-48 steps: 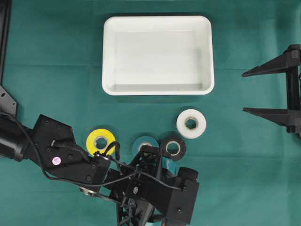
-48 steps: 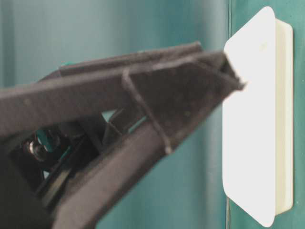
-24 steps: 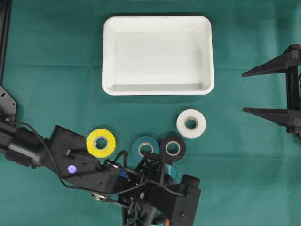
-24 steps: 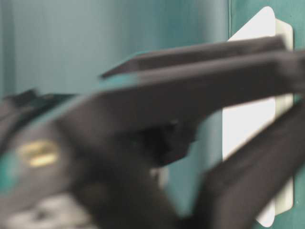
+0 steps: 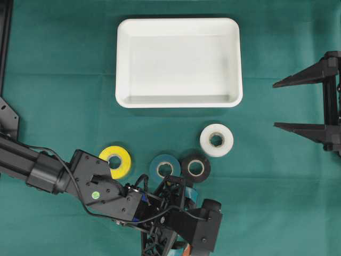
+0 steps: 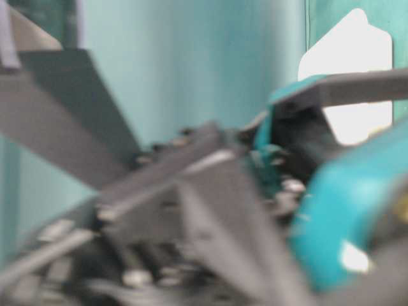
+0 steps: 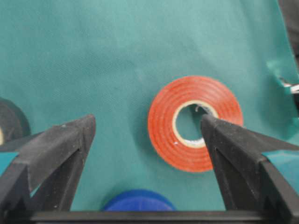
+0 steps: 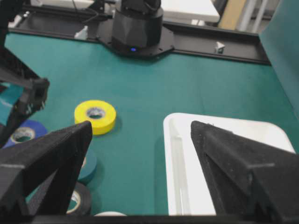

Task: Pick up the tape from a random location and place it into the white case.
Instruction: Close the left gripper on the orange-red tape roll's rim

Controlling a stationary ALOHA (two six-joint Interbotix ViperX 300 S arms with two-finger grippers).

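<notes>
Red tape roll (image 7: 195, 122) flat on the green cloth (image 7: 117, 60), between the wide-open fingers of the left gripper (image 7: 147, 128), right fingertip (image 7: 211, 125) over its hole. White case (image 5: 179, 62) well apart, empty. Yellow (image 5: 115, 161), teal (image 5: 164, 168), black (image 5: 195, 167), white (image 5: 216, 140) rolls nearby. Right gripper (image 5: 282, 104) spread wide, holding nothing.

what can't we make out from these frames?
- Red tape roll: mostly hidden under the left arm in the overhead view; shows best in the left wrist view.
- Blue roll: cut off by the left wrist view's bottom edge.
- Table-level view: blurred by the close arm; only part of the white case shows.
</notes>
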